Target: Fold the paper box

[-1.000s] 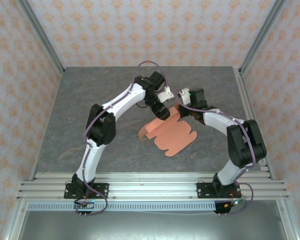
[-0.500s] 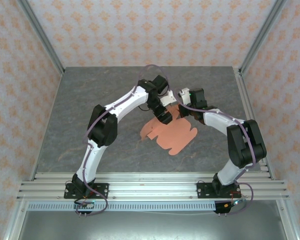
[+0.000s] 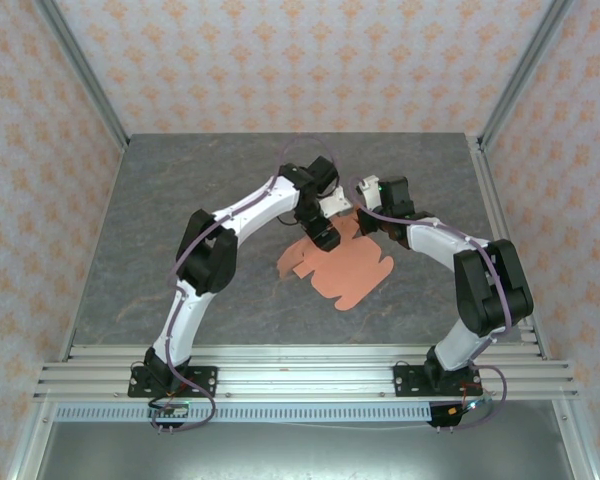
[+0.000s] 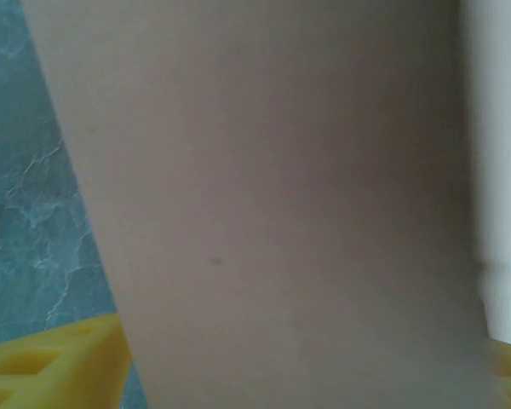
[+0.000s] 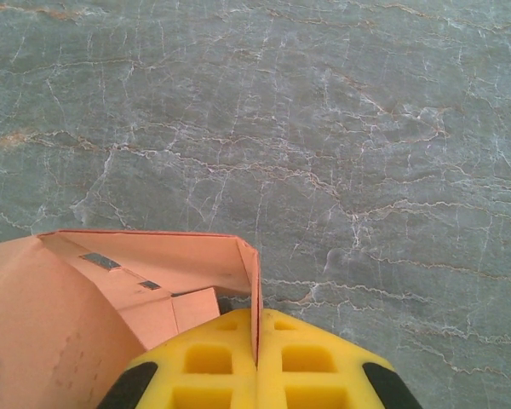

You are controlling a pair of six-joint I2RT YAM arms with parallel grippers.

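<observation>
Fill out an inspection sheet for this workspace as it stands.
Surface: grey marbled table.
Job's things: paper box, a mostly flat orange sheet, with flaps raised at its far edge.
Clutter: nothing seen.
Hands: right hand shut on a raised flap of the paper box; left hand open at the sheet's far edge, cardboard close against its camera.
Cables: purple cable looped above the left wrist.
Surroundings: patterned walls on three sides, metal rails at the near edge.
</observation>
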